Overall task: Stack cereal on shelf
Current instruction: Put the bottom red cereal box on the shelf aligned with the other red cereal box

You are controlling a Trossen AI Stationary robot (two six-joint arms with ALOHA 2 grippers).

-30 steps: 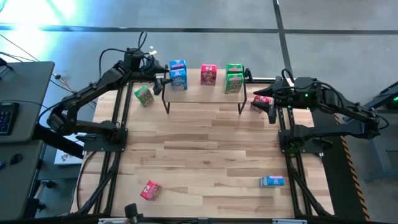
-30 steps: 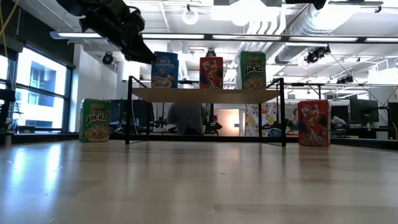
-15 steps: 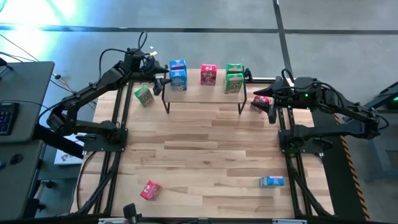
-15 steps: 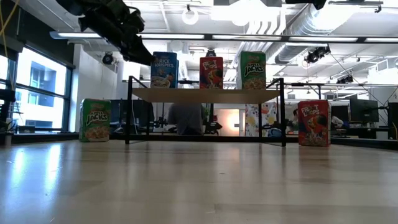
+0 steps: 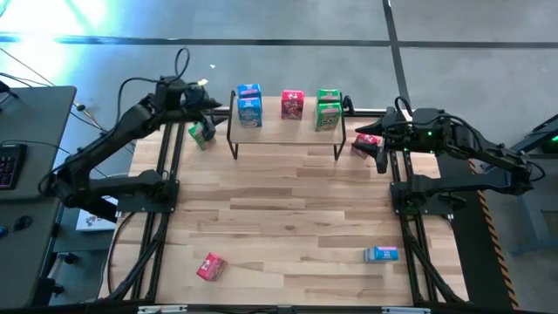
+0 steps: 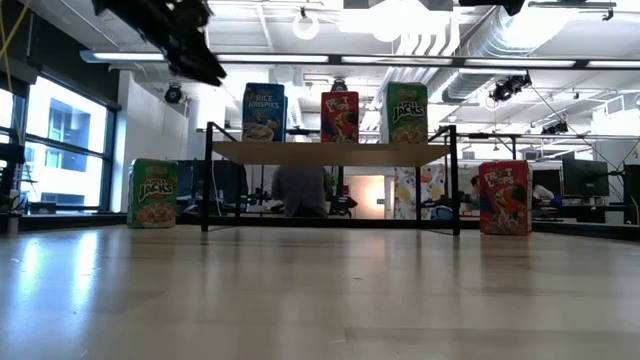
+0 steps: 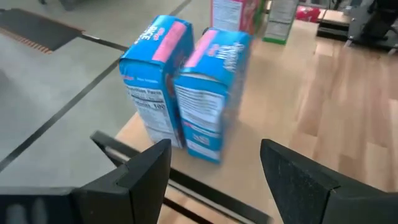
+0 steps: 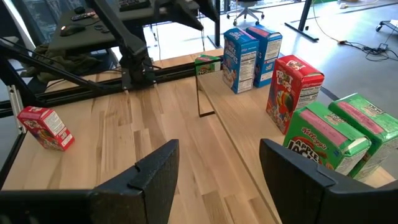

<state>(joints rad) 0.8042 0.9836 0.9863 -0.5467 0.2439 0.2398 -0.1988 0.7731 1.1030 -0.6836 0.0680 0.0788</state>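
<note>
The shelf (image 5: 288, 133) stands at the table's far edge. Upright on its board are two blue cereal boxes (image 5: 249, 105), a pink-red one (image 5: 293, 105) and two green ones (image 5: 329, 110). In the low view they stand above the shelf board (image 6: 330, 152). My left gripper (image 5: 212, 106) hovers open off the shelf's left end, and the blue boxes (image 7: 186, 93) are ahead of its fingers (image 7: 214, 168). My right gripper (image 5: 381, 150) waits open (image 8: 217, 168) off the shelf's right end.
A green box (image 5: 201, 133) stands on the table left of the shelf, under my left arm. A pink-red box (image 5: 366, 142) stands right of it, beside my right gripper. Another pink-red box (image 5: 211, 266) and a blue one (image 5: 381, 254) lie near the table's near edge.
My left gripper has drawn back from the blue boxes on the shelf, toward the table's left edge and slightly up. The boxes on the shelf have stayed in place.
</note>
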